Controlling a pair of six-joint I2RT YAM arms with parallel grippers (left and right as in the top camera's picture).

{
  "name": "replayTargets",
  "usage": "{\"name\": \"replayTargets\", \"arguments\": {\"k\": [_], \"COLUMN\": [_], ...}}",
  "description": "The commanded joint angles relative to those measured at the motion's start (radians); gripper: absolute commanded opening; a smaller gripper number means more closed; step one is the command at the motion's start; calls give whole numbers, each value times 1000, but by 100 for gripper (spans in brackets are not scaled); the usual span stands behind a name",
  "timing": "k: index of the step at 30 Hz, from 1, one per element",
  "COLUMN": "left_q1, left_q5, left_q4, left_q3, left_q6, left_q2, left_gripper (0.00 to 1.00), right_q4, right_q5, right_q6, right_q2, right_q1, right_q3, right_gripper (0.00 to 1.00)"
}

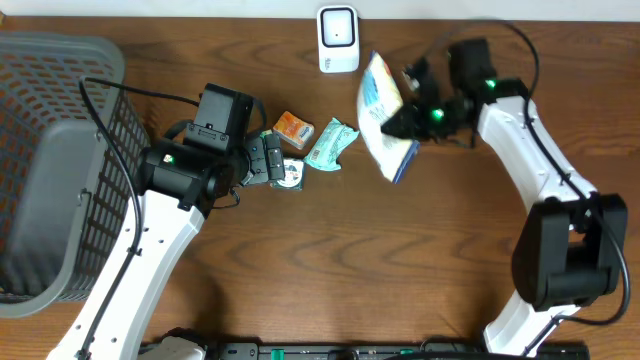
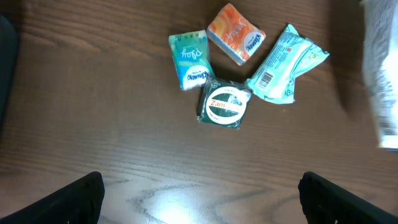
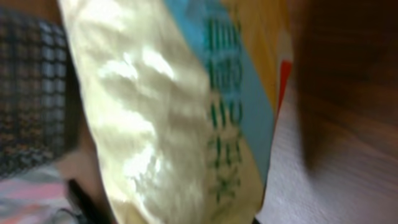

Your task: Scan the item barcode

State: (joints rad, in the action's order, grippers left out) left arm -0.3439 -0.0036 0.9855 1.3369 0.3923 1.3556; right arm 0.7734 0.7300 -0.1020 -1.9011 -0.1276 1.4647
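Bag [image 1: 383,118], white with blue and yellow print: pinched between the right fingers [image 1: 402,122], held just below-right of the scanner [image 1: 338,38]; left fingers [image 2: 65,200]: spread wide, empty, below-left of the scanner, above a square packet [image 2: 225,104] on the table [image 1: 330,260].

So on the wooden desk [image 2: 93,124] there's a little cluster of four things. A teal tissue pack [image 2: 188,60] sits just beside an orange tissue pack [image 2: 236,33], and a pale blue packet [image 2: 286,64] lies tilted next to them with its barcode facing up. Below those is a square green-and-white packet [image 2: 225,104], touching the teal pack and the blue packet. A blurry white-and-blue pack [image 2: 382,81] pokes in at the right side. The left gripper [image 2: 200,202] has its dark fingers [image 2: 68,202] spread wide, with just bare wood between them.
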Motion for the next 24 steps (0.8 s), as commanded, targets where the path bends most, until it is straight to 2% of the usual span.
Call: {"name": "replayTargets", "arguments": {"k": [1,4,6,10,13,17,22,24], "left_q1": [2,2,2,2,2,2,2,2], "left_q5": [-12,-12,-12,-12,-12,-12,-12,-12], "left_q4": [1,1,1,1,1,1,1,1], "left_q3": [15,15,15,15,15,15,15,15], "left_q6": [-5,-6,-6,-6,-6,-5,-6,-6], "left_q2": [-3,-3,-3,-3,-3,-3,-3,-3], "left_gripper": [98,98,98,98,98,98,98,98], "right_q4": [-90,-166,-161,-81,-6,125,162,144], "right_q5": [275,241,157,106,97,-7,-79,-124], "right_q6": [8,-26,-57,-65,-50,-18,46,48], "right_q2": [-39,-59,-61,-44,-22,13,40,35], "right_q1": [84,162,215,307,349,354,294,260], "right_q3": [-151,-237,-255,-215,-150,-40,-2,-3], "right_gripper": [1,1,10,36,46,51,78,85]}}
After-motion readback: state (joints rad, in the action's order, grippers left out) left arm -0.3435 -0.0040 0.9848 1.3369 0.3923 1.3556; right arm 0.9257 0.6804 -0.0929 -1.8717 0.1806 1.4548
